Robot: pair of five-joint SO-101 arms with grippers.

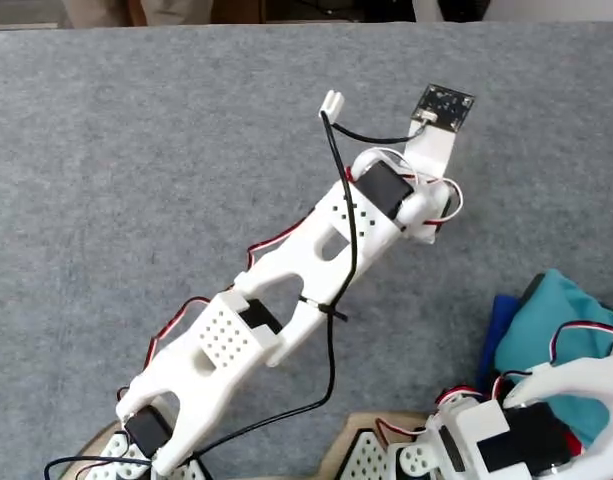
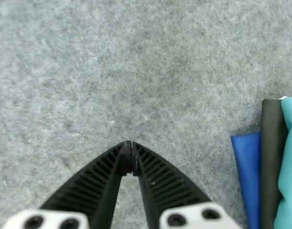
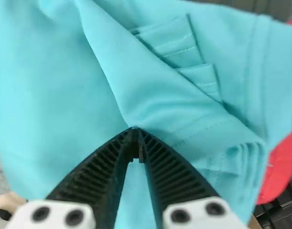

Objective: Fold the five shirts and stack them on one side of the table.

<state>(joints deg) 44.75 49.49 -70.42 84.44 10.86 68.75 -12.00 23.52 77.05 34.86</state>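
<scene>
A stack of folded shirts lies at the table's near right, with a teal shirt (image 1: 546, 330) on top, then a black one (image 1: 532, 290) and a blue one (image 1: 500, 328); a red one (image 1: 587, 436) shows at the edge. My right gripper (image 3: 135, 139) is shut, its tips just over the teal shirt (image 3: 65, 95), nothing visibly pinched. A red shirt (image 3: 279, 167) peeks out beside it. My left gripper (image 2: 128, 158) is shut with nothing in it over bare grey table, apart from the stack's blue (image 2: 248, 176), black (image 2: 270, 157) and teal (image 2: 289, 162) edges.
The left arm (image 1: 286, 300) stretches diagonally from the near left toward the table's middle right. The right arm (image 1: 526, 420) stands at the near right over the stack. Grey felt table (image 1: 136, 150) lies bare across the left and far side.
</scene>
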